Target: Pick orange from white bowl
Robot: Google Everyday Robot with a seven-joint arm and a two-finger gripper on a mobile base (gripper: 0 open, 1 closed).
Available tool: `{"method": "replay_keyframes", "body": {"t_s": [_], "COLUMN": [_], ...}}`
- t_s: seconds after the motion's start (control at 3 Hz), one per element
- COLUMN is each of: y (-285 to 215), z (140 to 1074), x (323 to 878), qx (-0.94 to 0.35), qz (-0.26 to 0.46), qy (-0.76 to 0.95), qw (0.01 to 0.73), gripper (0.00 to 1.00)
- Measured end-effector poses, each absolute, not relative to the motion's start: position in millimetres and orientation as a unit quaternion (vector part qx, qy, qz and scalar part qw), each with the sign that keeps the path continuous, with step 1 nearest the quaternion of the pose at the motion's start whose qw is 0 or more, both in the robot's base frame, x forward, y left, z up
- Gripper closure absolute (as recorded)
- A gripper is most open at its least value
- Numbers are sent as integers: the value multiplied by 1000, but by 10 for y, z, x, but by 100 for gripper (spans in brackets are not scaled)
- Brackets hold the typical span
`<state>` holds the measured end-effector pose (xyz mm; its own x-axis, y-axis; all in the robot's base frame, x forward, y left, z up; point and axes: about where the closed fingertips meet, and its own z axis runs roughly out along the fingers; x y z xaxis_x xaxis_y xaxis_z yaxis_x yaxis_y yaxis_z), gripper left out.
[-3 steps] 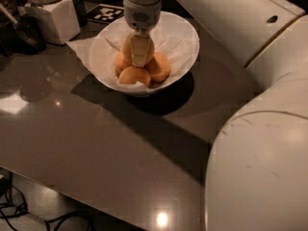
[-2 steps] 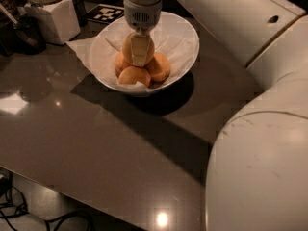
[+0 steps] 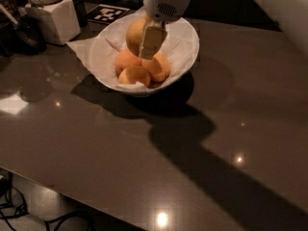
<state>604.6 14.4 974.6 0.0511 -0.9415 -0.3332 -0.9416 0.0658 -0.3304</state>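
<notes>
The white bowl (image 3: 185, 52), lined with crumpled white paper, stands at the back middle of the dark table. Three smaller deep-orange fruits (image 3: 144, 69) lie in it. My gripper (image 3: 144, 38) hangs over the bowl, shut on the orange (image 3: 134, 35), the large pale yellow-orange fruit. The orange is lifted clear above the other fruits. One pale finger (image 3: 152, 41) shows across its front; the other finger is hidden behind it.
A white square container (image 3: 54, 18) with a jar on top stands at the back left. A dark object (image 3: 26, 35) sits beside it. A black-and-white marker tag (image 3: 107, 13) lies behind the bowl. The table's front edge runs along the lower left, with cables (image 3: 29, 215) on the floor.
The gripper has risen out of the bowl with the orange in it. The arm has swung away to the upper right, so more of the table shows.
</notes>
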Motion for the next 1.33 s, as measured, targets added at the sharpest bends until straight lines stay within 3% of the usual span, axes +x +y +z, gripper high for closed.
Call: {"method": "replay_keyframes", "body": {"t_s": [0.67,1.33], "y": [-88,-226], "z": [9813,10083], "x": [6052,5197], "qx": [-661,-590], "qz": [8,55], "qy": [701,725], "qw": [267,351], "gripper": [100,100]}}
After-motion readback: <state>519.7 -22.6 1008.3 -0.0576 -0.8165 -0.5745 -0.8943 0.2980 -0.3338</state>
